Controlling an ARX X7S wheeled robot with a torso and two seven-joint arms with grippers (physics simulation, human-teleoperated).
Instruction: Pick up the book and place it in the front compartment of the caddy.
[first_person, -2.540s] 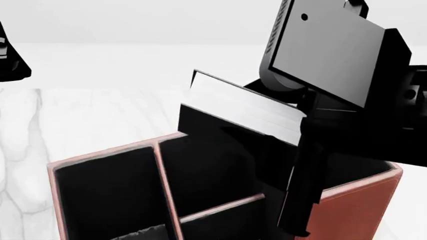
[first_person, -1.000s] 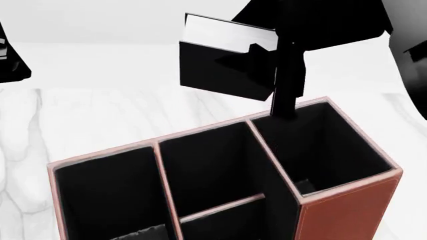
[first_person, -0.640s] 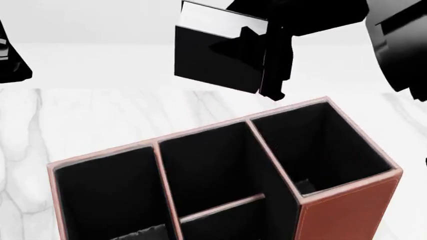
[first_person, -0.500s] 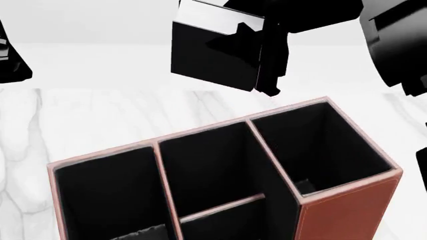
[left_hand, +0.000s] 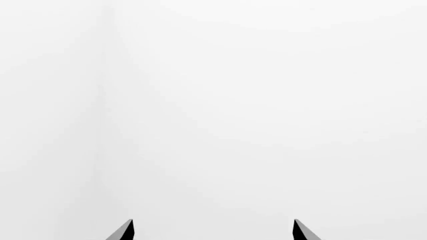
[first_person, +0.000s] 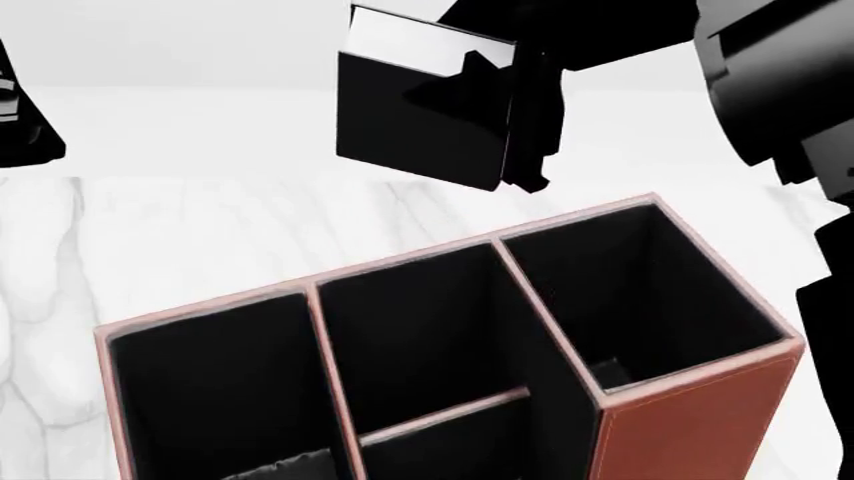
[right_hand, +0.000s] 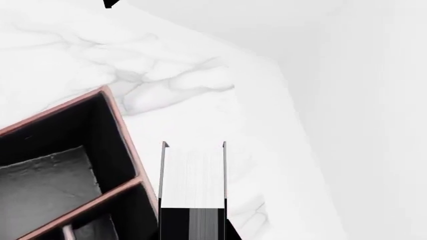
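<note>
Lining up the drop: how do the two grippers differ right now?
The right gripper is shut on the book, holding it in the air beyond the caddy. The left gripper is open and empty, showing only two fingertips before blank white. Both are black.

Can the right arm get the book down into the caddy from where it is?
Probably yes. The right end effector holds the book in the air beyond the caddy, whose cells are open-topped, with nothing visible between.

Bright, even, shadowless simulator light; washed-out white surroundings, crisp focus, deep featureless blacks, no glare.
</note>
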